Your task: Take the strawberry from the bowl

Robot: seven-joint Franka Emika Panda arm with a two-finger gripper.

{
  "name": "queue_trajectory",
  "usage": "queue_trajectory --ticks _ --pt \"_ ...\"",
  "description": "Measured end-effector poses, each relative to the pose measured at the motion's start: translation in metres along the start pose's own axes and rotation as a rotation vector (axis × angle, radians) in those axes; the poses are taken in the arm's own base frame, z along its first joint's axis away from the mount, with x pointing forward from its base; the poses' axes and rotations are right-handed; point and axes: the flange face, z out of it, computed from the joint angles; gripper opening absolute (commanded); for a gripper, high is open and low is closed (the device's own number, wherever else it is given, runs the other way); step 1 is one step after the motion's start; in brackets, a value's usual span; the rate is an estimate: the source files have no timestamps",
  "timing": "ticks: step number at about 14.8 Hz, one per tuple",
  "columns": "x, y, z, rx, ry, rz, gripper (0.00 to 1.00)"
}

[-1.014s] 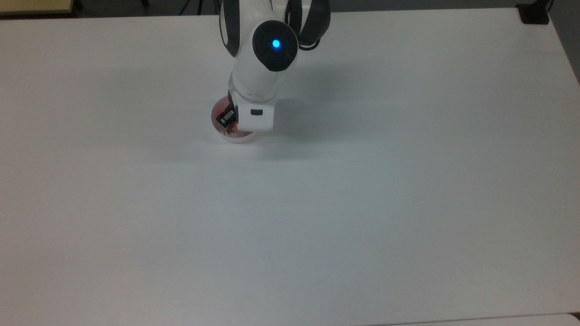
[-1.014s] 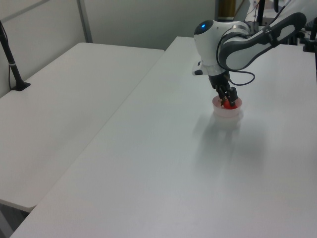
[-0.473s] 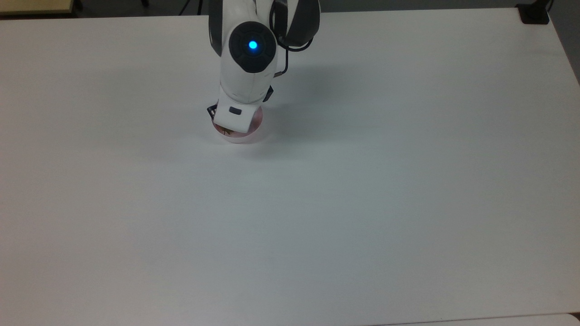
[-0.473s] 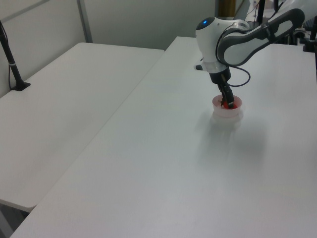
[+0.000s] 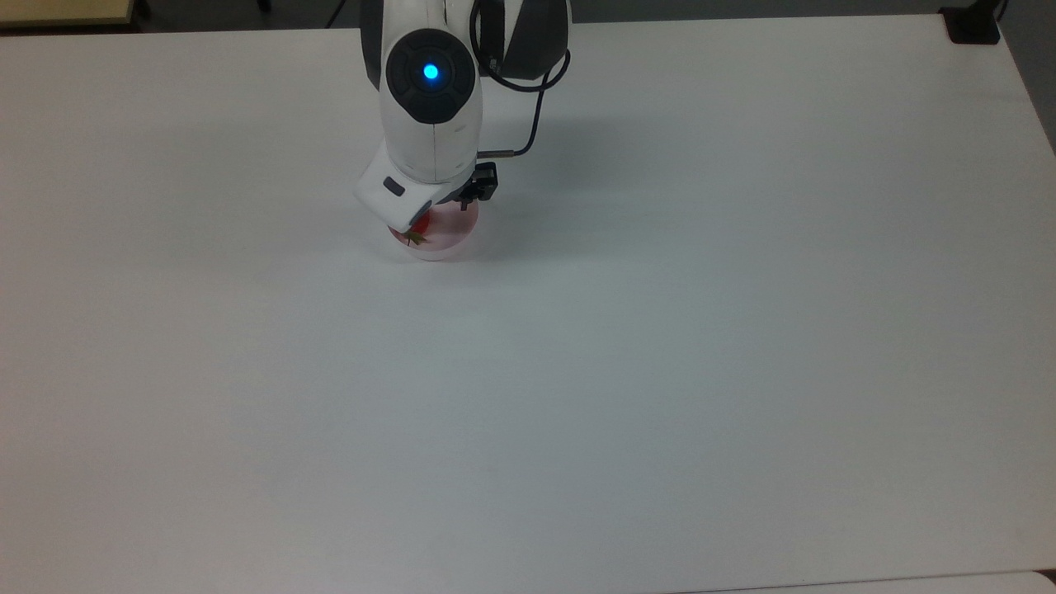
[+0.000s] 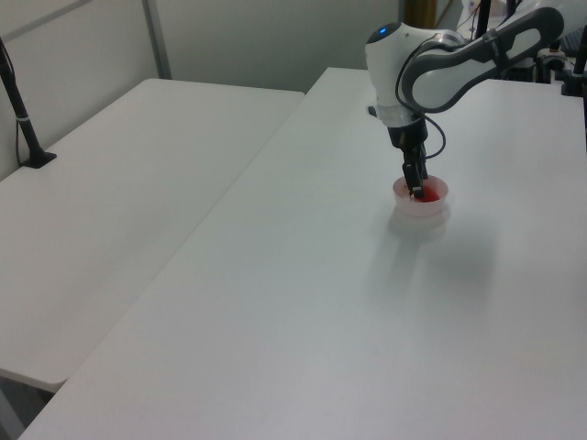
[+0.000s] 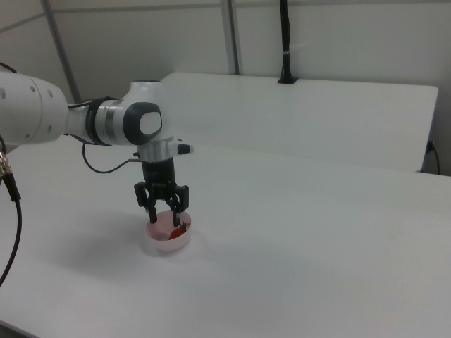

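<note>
A white table [image 5: 660, 371] carries a pale pink bowl [image 7: 168, 241] at the top view's eleven o'clock. The gripper [image 7: 163, 217], rotated since a second ago, is to one side of the strawberry [image 7: 179, 228] inside, fingers spread and holding nothing; lining up seems next.

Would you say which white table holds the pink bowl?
The right view's nearer table, bowl beneath the gripper; the farther table bears a black post.
</note>
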Motion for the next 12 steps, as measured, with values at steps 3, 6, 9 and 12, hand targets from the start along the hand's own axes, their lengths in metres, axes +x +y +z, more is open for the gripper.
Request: queue_trajectory --ticks 3,6,9,12 --pt "-0.001 0.002 -0.003 0.006 0.004 0.184 0.69" --pt "-0.001 0.008 -0.002 0.009 0.006 0.315 0.65" --pt "-0.002 0.016 -0.001 0.011 0.005 0.401 0.65" --pt "-0.001 0.019 0.0 0.015 0.015 0.444 0.66"
